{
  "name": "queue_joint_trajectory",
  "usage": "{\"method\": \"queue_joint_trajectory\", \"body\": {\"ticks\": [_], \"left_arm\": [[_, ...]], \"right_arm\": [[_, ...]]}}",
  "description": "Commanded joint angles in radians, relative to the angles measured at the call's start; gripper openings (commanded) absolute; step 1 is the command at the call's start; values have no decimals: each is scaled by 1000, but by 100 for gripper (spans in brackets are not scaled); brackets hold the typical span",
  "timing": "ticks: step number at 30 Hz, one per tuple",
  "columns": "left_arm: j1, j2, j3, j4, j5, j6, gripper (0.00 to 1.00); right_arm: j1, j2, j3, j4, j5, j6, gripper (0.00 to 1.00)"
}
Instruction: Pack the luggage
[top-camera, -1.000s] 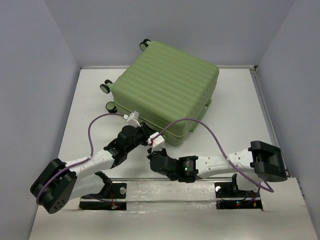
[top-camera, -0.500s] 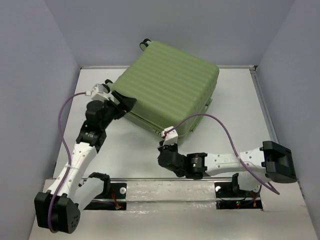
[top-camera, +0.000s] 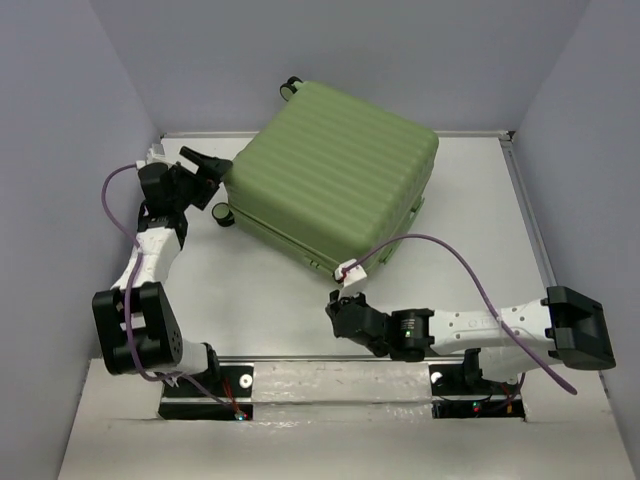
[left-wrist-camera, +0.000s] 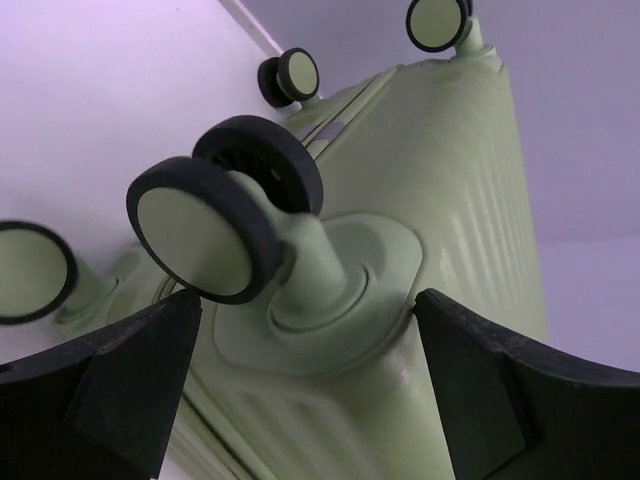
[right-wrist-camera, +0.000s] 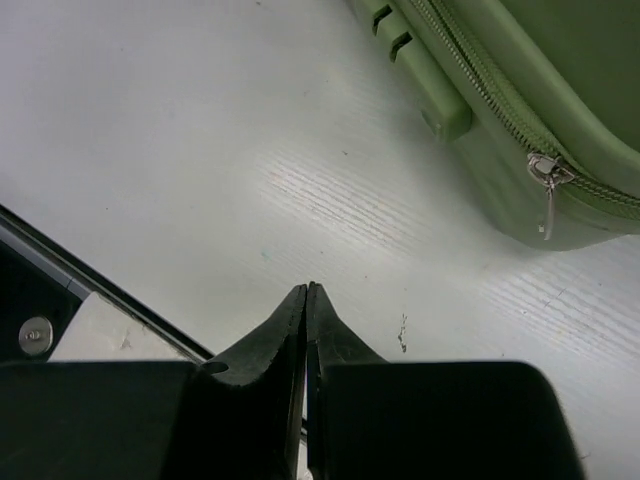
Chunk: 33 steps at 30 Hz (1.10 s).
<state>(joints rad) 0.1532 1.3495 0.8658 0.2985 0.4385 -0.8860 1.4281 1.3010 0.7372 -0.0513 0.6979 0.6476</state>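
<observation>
White table (top-camera: 250, 290): one luggage (top-camera: 340, 180), maybe four wheels (left-wrist-camera: 200, 230); left gripper (left-wrist-camera: 305, 320) spread, right gripper (right-wrist-camera: 307, 292) closed.

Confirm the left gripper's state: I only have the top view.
Observer: The left wrist view shows the left gripper open, jaws either side of a wheel, no contact visible.
Operator: What does the right wrist show?
Observer: The zipper closed where visible, its pull hanging near the luggage corner.
Operator: Anything held there?
Observer: No. The right gripper is shut on nothing, above the table.
</observation>
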Motion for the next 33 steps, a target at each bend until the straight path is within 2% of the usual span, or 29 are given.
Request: {"method": "queue_joint_trajectory", "body": {"ticks": [1, 8, 12, 15, 16, 17, 18, 21, 22, 23, 25, 29, 33], "left_arm": [[-3, 91, 111, 106, 85, -42, 99], [-4, 200, 156, 223, 105, -128, 99], [-3, 246, 168, 289, 115, -177, 99], [-3, 247, 147, 343, 105, -209, 87], [-1, 244, 142, 352, 100, -215, 78], [0, 240, 133, 372, 97, -223, 70], [2, 237, 130, 379, 85, -228, 54], [5, 234, 125, 396, 62, -234, 32], [6, 231, 121, 399, 52, -237, 15], [8, 226, 116, 409, 45, -238, 8], [12, 201, 99, 416, 28, -232, 6], [19, 79, 14, 416, -18, -189, 6], [13, -59, -115, 418, -72, -179, 6]], "right_arm": [[3, -20, -15, 39, -43, 0, 8], [23, -28, -32, 41, -58, 23, 9], [23, -54, -50, 39, -52, 35, 13], [23, -95, -62, -23, -16, 95, 29], [23, -106, -62, -50, -3, 112, 42], [12, -115, -70, -82, -6, 130, 47], [-1, -137, -74, -91, -14, 136, 53], [-98, -175, -107, -94, -98, 130, 56], [-124, -189, -117, -94, -113, 129, 57], [-153, -218, -128, -93, -130, 126, 57], [-243, -258, -169, -90, -176, 121, 57], [-394, -441, -255, -93, -256, 123, 57], [-578, -488, -277, -75, -331, 78, 54]]}}
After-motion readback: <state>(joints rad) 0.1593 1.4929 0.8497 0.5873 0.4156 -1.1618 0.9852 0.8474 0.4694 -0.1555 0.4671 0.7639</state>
